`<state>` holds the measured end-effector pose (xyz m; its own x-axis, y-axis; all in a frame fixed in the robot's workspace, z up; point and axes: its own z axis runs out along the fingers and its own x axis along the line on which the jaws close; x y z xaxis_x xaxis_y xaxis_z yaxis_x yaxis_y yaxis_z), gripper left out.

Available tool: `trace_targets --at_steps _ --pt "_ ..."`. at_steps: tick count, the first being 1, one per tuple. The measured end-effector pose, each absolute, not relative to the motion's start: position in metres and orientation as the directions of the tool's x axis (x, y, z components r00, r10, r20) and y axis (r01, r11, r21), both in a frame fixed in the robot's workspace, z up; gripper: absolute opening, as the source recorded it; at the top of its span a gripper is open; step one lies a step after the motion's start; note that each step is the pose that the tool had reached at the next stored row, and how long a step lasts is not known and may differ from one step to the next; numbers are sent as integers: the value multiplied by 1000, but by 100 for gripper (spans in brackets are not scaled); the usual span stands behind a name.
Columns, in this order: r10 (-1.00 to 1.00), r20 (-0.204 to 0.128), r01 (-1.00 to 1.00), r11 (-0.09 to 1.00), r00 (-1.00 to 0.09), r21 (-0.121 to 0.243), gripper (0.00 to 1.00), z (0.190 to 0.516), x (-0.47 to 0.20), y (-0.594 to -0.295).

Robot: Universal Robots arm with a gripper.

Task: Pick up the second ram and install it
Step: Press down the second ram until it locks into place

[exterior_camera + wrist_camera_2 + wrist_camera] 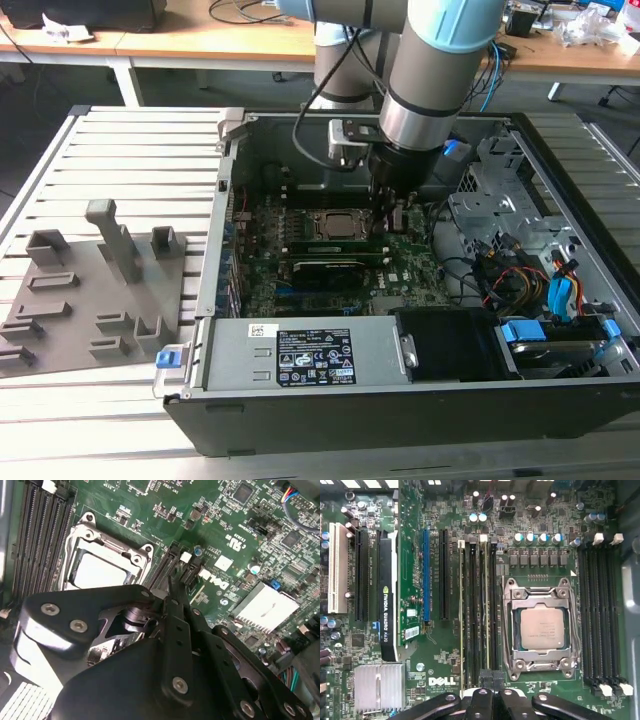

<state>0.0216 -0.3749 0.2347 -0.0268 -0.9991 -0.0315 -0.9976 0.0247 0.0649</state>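
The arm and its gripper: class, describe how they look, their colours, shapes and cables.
The arm is a thick silver-grey tube with light blue joint caps. A black cable loops beside it. The gripper is black, built of flat linkage bars joined by round silver bolts, tapering to narrow fingertips.

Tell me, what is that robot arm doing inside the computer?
The robot arm's end effector is reaching down into the open computer case, right over the motherboard. Its tip sits at the memory slots beside the CPU socket. In the first wrist view, thin sticks stand in those slots, so the second ram looks to be at its slot. The grey holder tray lies outside the case, at the exterior view's left.
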Motion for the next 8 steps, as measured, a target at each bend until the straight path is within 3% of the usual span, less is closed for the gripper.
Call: trace_targets --at_steps 8 --pt "-999 -32 -998 23 -25 54 11 235 -3 -375"
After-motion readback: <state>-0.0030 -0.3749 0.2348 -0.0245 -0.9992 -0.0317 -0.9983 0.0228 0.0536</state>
